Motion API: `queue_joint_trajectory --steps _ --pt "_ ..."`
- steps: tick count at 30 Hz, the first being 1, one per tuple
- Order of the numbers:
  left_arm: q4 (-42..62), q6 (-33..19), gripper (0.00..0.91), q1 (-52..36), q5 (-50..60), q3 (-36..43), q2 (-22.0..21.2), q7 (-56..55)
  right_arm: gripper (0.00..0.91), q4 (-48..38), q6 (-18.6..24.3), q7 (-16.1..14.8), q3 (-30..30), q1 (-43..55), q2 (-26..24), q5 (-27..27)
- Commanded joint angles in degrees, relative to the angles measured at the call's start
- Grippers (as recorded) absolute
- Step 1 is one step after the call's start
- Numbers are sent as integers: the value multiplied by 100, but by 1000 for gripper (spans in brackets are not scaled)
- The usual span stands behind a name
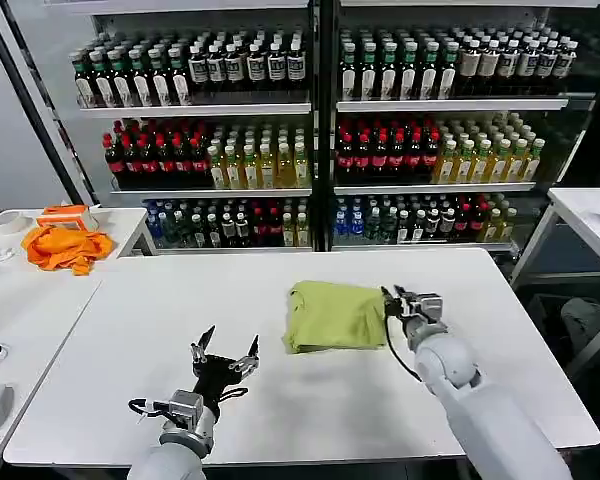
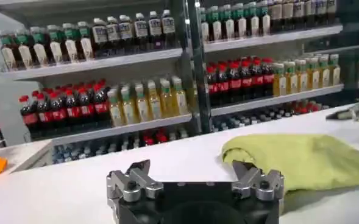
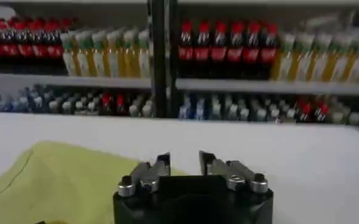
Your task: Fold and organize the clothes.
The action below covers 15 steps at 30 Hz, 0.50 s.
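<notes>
The lime-green short-sleeved T-shirt of soft thin fabric [image 1: 335,315] is being shown folded into a compact bundle, lying on the white rectangular surface [image 1: 300,400] a little right of centre. The right claw [image 1: 412,303] is being held just beside the shirt's right edge — fingers parted with a narrow gap between them and clamped on nothing, as is seen from the right wrist view [image 3: 181,165], where the green fabric [image 3: 51,182] is lying next to the fingertips. Whether the tips are touching the cloth cannot be told.

The left claw [image 1: 225,352] is being kept near the front of the surface, well apart from the shirt on its left, with its fingers spread wide and nothing between them [image 2: 194,179]; from that wrist the shirt [image 2: 301,159] is being seen resting flat beyond it.

A crumpled bright orange cloth [image 1: 65,247] is lying on the neighbouring white side table [image 1: 20,300], and tall shelves of bottled drinks [image 1: 320,130] are standing behind.
</notes>
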Motion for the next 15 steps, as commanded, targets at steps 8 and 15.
queue_joint_trajectory --steps 8,15 --pt "-297 -373 907 181 -133 13 -166 -27 907 2653 1736 -528 2529 -3872 141 -1303" --pt "-572 -459 907 328 -284 -114 -198 -78 907 2918 2091 -887 2854 -4501 417 -1719"
